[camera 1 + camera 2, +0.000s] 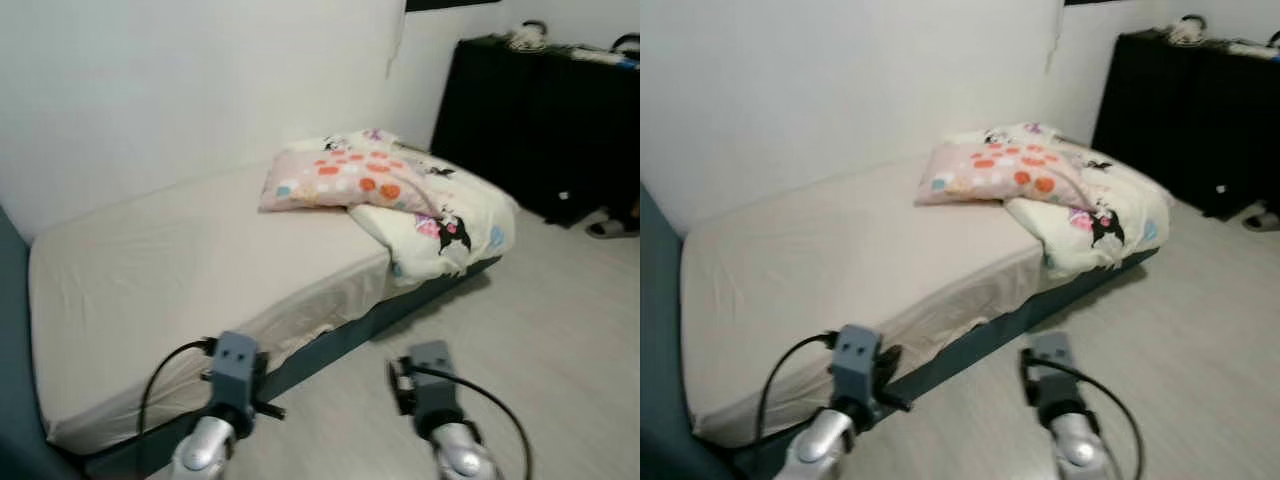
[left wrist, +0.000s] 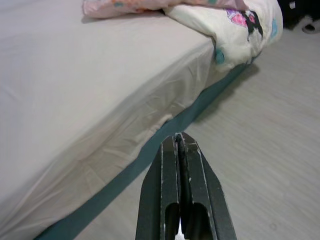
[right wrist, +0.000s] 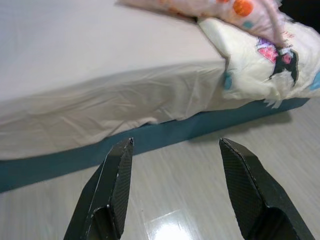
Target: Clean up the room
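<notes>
A low bed point(image 1: 170, 270) with a cream sheet and a teal base runs along the white wall. A pink pillow point(image 1: 335, 180) with orange and red dots lies at its far right end. A cream blanket point(image 1: 445, 225) with cartoon prints is bunched beside the pillow and hangs over the bed's edge. My left gripper point(image 2: 180, 137) is shut with nothing in it and hovers over the floor close to the bed's side. My right gripper point(image 3: 176, 142) is open and empty, also above the floor facing the bed's side. Both arms point(image 1: 232, 375) point(image 1: 432, 385) reach forward low in the eye views.
A tall black cabinet point(image 1: 545, 120) stands at the back right with small items point(image 1: 527, 38) on top. A slipper point(image 1: 610, 228) lies on the floor at its foot. Pale wood floor point(image 1: 540, 340) spreads out to the right of the bed.
</notes>
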